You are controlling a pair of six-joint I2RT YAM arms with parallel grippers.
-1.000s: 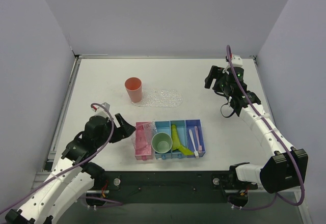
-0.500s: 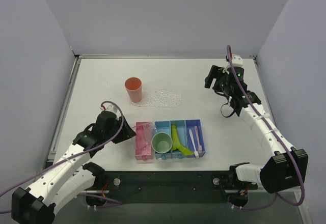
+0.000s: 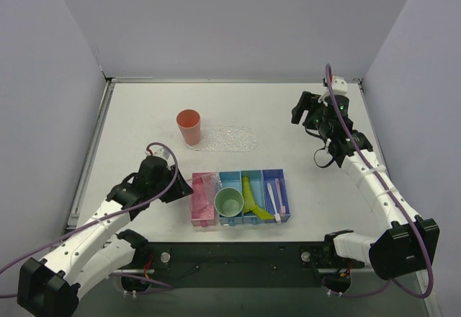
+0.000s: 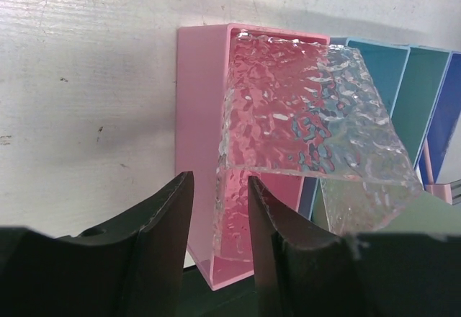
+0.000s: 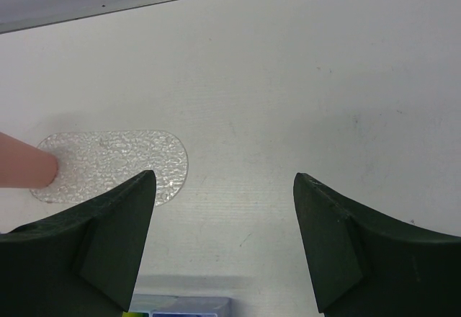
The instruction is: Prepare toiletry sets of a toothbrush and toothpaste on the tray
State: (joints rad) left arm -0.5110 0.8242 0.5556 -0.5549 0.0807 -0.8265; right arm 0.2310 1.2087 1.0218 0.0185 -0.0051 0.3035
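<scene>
No set is made: the tray (image 3: pixel 229 140), at 12 o'clock from the bins (image 3: pixel 204 200), lacks the binned toothbrushes (image 3: pixel 272 196) and toothpaste (image 3: pixel 248 193); left jaws part open, right jaws wide, both empty.

On the table (image 3: pixel 144 108), the tray (image 3: pixel 238 140) lies at mid-depth, a little left of centre. A cup (image 3: pixel 189 124) stands on its left end. Nearer the arms, in front of the tray, four bins (image 3: pixel 240 175) sit side by side in a row. Clear plastic sticks out over the sides of the leftmost bin (image 3: pixel 202 215). A second cup (image 3: pixel 229 202) sits in the next bin. To its right are the toothpaste tubes (image 3: pixel 249 193), and the toothbrushes (image 3: pixel 274 196) are in the rightmost bin. The left gripper (image 4: pixel 220 186) is at the row's left end, against the clear plastic's left edge. The right gripper (image 5: pixel 223 179) is far right, well apart from the tray.
</scene>
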